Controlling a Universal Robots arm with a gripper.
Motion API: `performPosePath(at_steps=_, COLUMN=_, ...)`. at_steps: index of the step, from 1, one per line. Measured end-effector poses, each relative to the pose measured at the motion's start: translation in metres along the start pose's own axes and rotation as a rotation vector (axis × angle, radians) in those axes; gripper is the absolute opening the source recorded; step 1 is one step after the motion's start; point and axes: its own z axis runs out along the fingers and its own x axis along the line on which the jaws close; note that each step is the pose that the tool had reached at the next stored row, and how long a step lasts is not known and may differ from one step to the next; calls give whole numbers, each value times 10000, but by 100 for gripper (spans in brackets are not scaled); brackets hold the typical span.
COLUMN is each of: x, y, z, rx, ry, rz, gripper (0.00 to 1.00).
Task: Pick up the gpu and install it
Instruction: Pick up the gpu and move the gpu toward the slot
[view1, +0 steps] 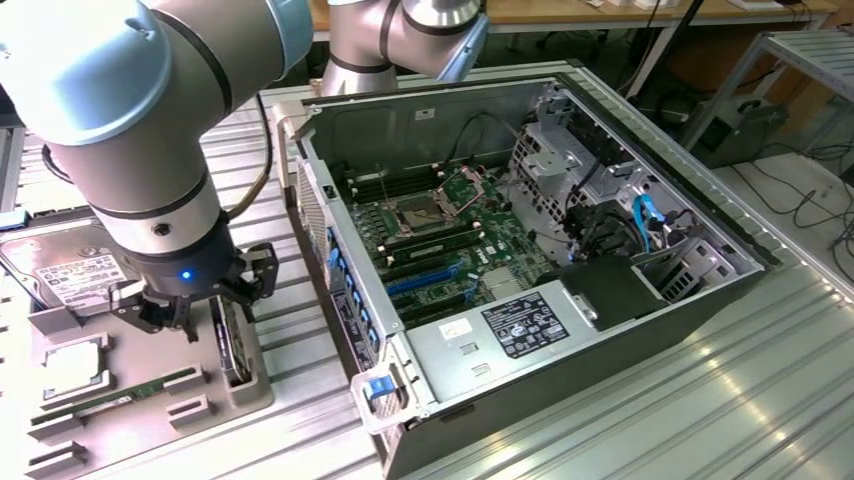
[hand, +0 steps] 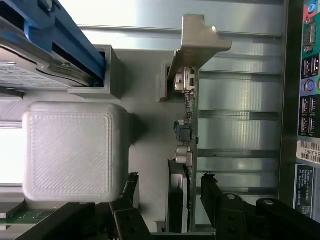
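The gpu stands on its long edge in a slot of the grey fixture at the lower left of the exterior view. It is parked upright, probably so that both flat faces are free for a sideways pinch. The gripper hangs directly over it with its pincer apart. In the wrist view the two black fingers sit one on either side of the thin card, with a gap showing on each side, so nothing is clamped yet. The card's metal bracket projects at the far end, away from the fingers, which leaves the grasp on the plain middle of the board. Room is tight on one side: a white rounded plastic box rises close beside one finger. On the other side there is bare ribbed table before the computer case begins. The case lies open on its side to the exterior view's right of the fixture, its wall just beside the card's slot. Its motherboard faces up, and the blue slots are uncovered and reachable from above. A hard drive and a RAM stick lie in the same fixture, apart from the gripper.
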Motion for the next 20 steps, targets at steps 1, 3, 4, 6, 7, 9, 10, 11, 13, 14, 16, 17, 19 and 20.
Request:
performPosePath(at_steps=1, x=0, y=0, z=0, rx=-1, ry=0, rz=0, gripper=62)
performPosePath(at_steps=3, x=0, y=0, z=0, rx=-1, ry=-1, rz=0, gripper=62)
performPosePath(at_steps=4, x=0, y=0, z=0, rx=0, ry=0, rz=0, gripper=60)
performPosePath(at_steps=6, x=-2, y=-18, z=0, rx=-1, ry=-1, rz=-1, gripper=53)
performPosePath(at_steps=7, x=-2, y=-30, z=0, rx=-1, ry=-1, rz=0, gripper=53)
performPosePath(at_steps=9, x=-4, y=-48, z=2, rx=-1, ry=-1, rz=0, gripper=47)
performPosePath(at_steps=10, x=-7, y=-49, z=2, rx=-2, ry=-2, rz=1, gripper=47)
performPosePath(at_steps=11, x=-14, y=-50, z=3, rx=-1, ry=-1, rz=0, gripper=47)
performPosePath(at_steps=13, x=-23, y=-50, z=5, rx=-2, ry=-2, rz=0, gripper=47)
performPosePath(at_steps=14, x=-22, y=-50, z=4, rx=-1, ry=-1, rz=2, gripper=47)
performPosePath(at_steps=16, x=-24, y=-50, z=4, rx=0, ry=0, rz=1, gripper=47)
performPosePath(at_steps=17, x=-26, y=-50, z=5, rx=-1, ry=-1, rz=1, gripper=45)
performPosePath(at_steps=19, x=-28, y=-50, z=5, rx=-1, ry=-1, rz=1, gripper=38)
performPosePath(at_steps=20, x=-30, y=-50, z=5, rx=0, ry=-1, rz=1, gripper=38)
